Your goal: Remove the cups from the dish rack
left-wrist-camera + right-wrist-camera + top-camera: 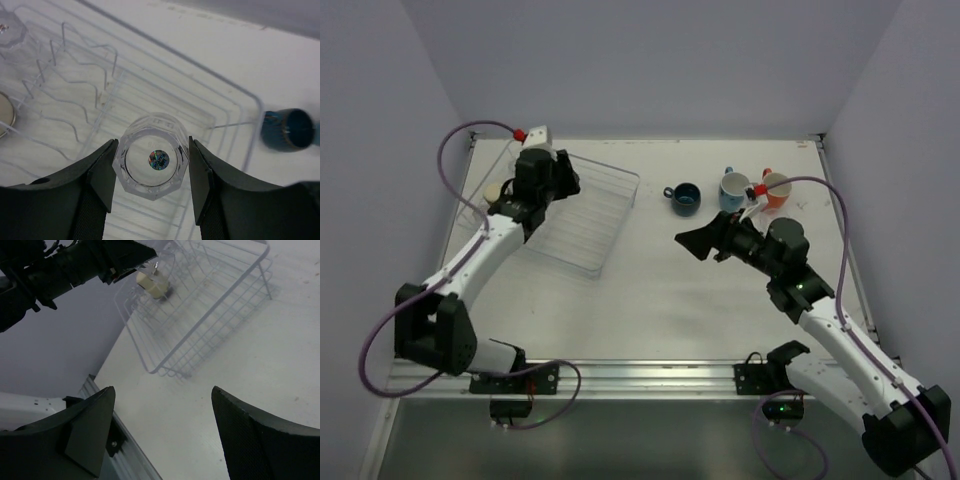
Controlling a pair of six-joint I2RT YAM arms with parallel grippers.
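Observation:
The clear dish rack [588,222] lies at the left of the table. My left gripper [546,178] is over it, shut on a clear tumbler [151,156] that is upside down, with a shiny sticker on its base; my left gripper [152,145] has one finger on each side of it. Another clear tumbler [9,29] and a cream cup [495,192] are in the rack's far end. A dark blue cup [685,197], a light blue mug [733,190] and an orange cup [777,190] stand on the table at the back right. My right gripper [696,240] is open and empty above the table's middle.
In the right wrist view, my right gripper [162,435] faces the rack [210,305], with the cream cup [152,282] and the left arm [65,265] behind it. A metal rail [620,375] runs along the table's near edge. Walls close in the back and both sides.

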